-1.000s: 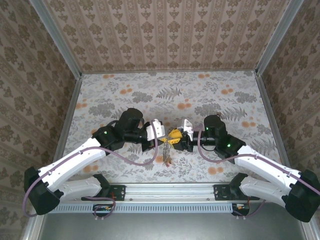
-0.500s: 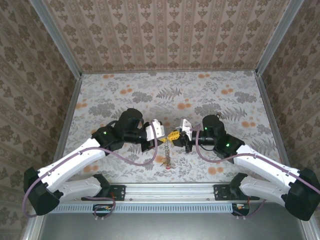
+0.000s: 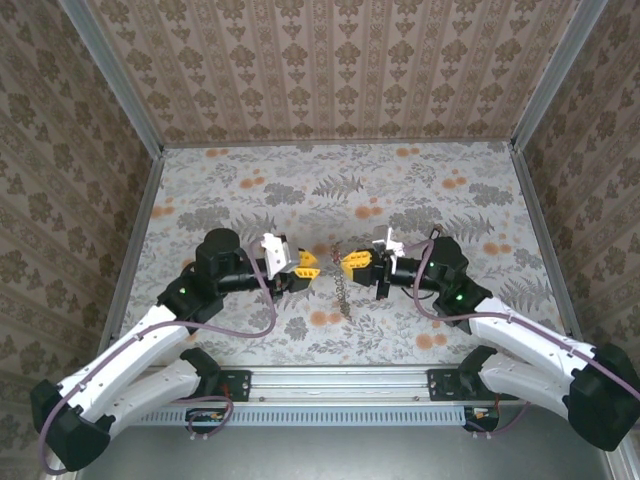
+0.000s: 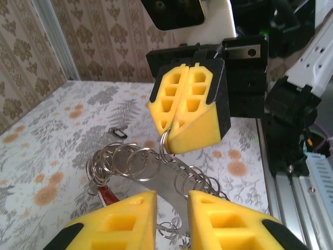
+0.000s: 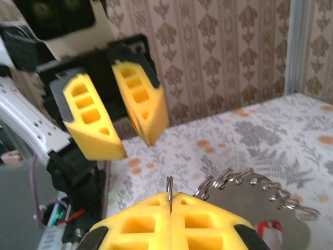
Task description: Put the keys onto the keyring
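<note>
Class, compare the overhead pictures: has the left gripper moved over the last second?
Yes. The left gripper has drawn back leftward, toward the table's left edge, away from the right gripper.

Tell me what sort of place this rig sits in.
Probably a staged robot test booth, not a real room: patterned wall panels held in metal frame posts, a floral-print table, and a metal mounting rail along the near edge.
</note>
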You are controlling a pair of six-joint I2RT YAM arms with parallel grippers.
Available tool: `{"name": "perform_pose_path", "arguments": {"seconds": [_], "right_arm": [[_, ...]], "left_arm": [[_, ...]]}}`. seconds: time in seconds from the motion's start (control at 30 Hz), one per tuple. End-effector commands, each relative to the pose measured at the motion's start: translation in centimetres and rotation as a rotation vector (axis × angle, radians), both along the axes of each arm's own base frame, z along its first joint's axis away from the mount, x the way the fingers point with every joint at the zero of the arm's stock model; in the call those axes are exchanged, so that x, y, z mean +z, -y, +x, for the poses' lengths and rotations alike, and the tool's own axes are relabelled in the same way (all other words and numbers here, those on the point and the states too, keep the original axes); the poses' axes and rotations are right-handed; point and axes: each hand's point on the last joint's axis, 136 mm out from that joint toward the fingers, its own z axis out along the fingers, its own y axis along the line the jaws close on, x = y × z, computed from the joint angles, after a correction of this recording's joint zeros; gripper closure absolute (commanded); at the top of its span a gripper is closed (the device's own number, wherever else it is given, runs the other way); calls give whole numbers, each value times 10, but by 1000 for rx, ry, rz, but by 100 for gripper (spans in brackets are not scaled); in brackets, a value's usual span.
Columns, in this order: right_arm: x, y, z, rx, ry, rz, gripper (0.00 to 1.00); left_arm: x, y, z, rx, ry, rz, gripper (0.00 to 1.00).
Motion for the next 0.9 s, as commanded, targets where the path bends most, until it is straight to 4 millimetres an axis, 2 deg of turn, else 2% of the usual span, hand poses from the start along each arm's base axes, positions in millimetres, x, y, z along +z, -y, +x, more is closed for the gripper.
{"name": "perform_pose_path", "arguments": {"seconds": [0.0,0.23,0.5,0.87], "right_arm": [[38,0,-16,91,64,144,100],[47,0,-21,123,69,195,100],[53,-1,-22,138,73,228,100],[66,-1,-26,159,111,253,100]], "left_arm": [[24,4,-10,-69,8,-100,76],[34,9,-11,-98,25,-151,74],[30,17,-6,-113,19,-143,72],[40,17,-11,-134,30,-159,72]]}}
